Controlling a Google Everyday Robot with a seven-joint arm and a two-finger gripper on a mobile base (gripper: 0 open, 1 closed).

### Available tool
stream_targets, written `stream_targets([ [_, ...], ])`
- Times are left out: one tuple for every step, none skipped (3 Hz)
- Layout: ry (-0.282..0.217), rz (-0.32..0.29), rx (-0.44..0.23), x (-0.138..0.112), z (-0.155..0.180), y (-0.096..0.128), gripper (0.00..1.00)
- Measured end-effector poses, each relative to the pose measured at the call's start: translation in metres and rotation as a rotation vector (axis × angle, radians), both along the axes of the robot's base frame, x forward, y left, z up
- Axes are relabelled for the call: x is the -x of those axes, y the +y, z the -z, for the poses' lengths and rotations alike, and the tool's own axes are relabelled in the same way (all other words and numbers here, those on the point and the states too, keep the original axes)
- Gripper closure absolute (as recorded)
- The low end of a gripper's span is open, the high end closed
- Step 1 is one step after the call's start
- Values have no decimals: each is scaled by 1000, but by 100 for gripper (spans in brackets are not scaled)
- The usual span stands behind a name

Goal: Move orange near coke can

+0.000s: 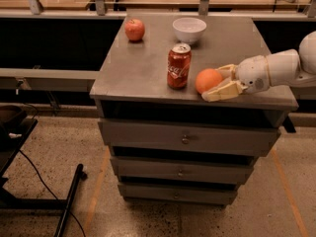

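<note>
The orange [208, 80] rests on the grey cabinet top [143, 68], close to the right of the red coke can [178, 66], which stands upright near the front middle. My gripper [217, 84] comes in from the right with its cream fingers [223, 92] on either side of the orange, holding it. The white arm [276, 68] extends off the right edge.
A reddish apple [134, 29] sits at the back left of the top. A white bowl [189, 30] stands at the back middle. The cabinet has three drawers [185, 139] below. A dark stand leg [69, 201] lies on the floor at the left.
</note>
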State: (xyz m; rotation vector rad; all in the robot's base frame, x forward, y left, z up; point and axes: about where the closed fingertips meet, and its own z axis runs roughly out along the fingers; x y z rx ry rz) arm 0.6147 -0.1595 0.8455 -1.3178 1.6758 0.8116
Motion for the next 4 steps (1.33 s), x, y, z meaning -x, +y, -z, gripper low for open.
stream_targets([
  [-29, 18, -16, -9, -4, 5, 100],
  [-53, 63, -17, -25, -2, 2, 98],
  [-50, 56, -17, -24, -2, 5, 76],
  [-49, 51, -19, -25, -1, 8, 53],
])
